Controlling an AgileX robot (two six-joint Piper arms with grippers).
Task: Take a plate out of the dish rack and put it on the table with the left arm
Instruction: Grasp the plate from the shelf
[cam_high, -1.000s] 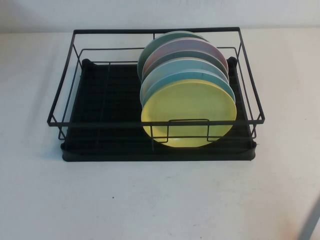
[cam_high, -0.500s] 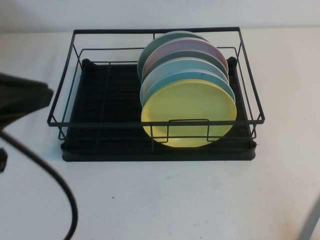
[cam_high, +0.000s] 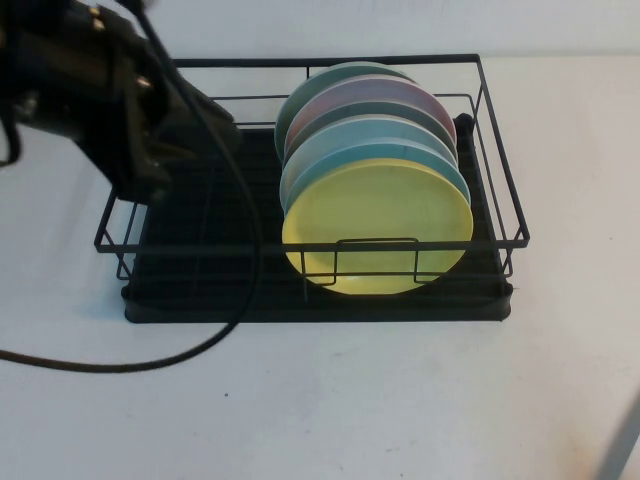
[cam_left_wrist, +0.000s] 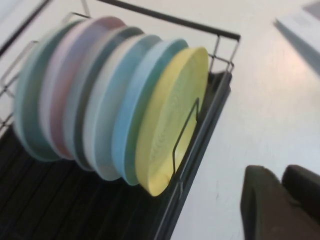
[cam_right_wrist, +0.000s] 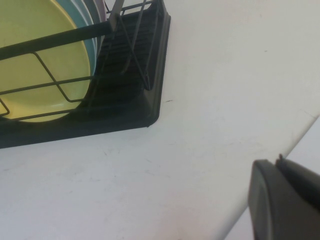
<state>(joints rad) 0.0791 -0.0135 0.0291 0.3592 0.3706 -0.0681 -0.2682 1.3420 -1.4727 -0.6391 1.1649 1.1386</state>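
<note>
In the high view you see the left arm filling the upper left of the frame, above the left end of the dish rack, with its black cable looping down over the white table in the lower left. The left gripper shows only as dark shapes in the lower right corner of the left wrist view, and you cannot tell how far it is open; it holds nothing that you can see. The plate, pale yellow, stands on edge at the front of the row in the right half of the rack, just behind the small wire loop of the front rail. Behind it stand a light-blue plate and then more plates in grey, pink and green. The right gripper appears as a dark shape in the lower right corner of the right wrist view, over the table near the rack's corner; its opening you cannot tell either.
</note>
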